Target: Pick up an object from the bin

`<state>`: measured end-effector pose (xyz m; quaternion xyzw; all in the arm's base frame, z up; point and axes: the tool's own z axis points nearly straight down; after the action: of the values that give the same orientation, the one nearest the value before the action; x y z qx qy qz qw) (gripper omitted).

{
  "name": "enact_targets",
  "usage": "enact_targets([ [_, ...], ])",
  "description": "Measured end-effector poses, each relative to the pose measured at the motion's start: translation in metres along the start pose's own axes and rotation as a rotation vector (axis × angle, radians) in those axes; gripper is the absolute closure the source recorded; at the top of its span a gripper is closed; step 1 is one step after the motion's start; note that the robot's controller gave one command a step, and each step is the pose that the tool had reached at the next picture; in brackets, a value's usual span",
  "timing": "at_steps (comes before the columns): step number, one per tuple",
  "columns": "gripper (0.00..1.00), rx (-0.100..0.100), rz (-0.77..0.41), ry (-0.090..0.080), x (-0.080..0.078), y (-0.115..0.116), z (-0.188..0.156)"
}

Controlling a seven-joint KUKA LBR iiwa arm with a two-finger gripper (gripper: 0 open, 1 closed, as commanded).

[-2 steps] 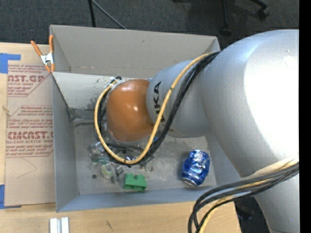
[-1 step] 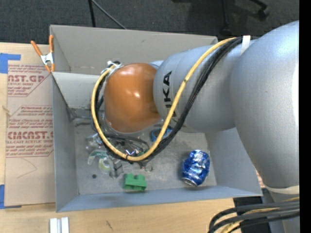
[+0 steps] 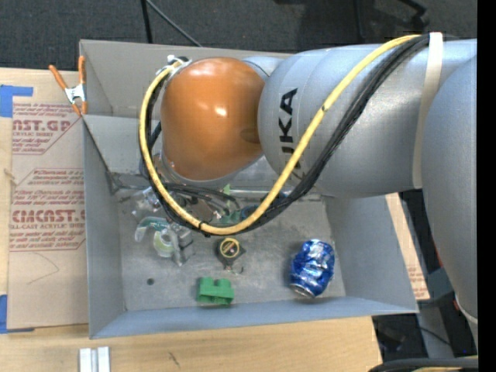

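Here, the robot's orange wrist cover (image 3: 209, 118) hangs over a small heap (image 3: 159, 235) by the left wall of the bin (image 3: 105, 285), hiding whether its grasp is open or closed.

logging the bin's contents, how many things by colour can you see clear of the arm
blue, crushed can: 1
green, small block: 1
black and gold, round piece: 1
whitish with green, clear piece: 1
total: 4, plus a heap of clear bits partly under the arm, too tangled to count
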<state>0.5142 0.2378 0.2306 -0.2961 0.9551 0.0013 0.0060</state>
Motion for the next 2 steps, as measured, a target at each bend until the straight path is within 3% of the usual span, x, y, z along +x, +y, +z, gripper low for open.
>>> enact_targets([
  [1, 1.00, -0.003, -0.121, 0.015, 0.026, -0.025, 0.054],
  [2, 1.00, 0.002, -0.119, 0.002, 0.032, -0.045, -0.021],
])
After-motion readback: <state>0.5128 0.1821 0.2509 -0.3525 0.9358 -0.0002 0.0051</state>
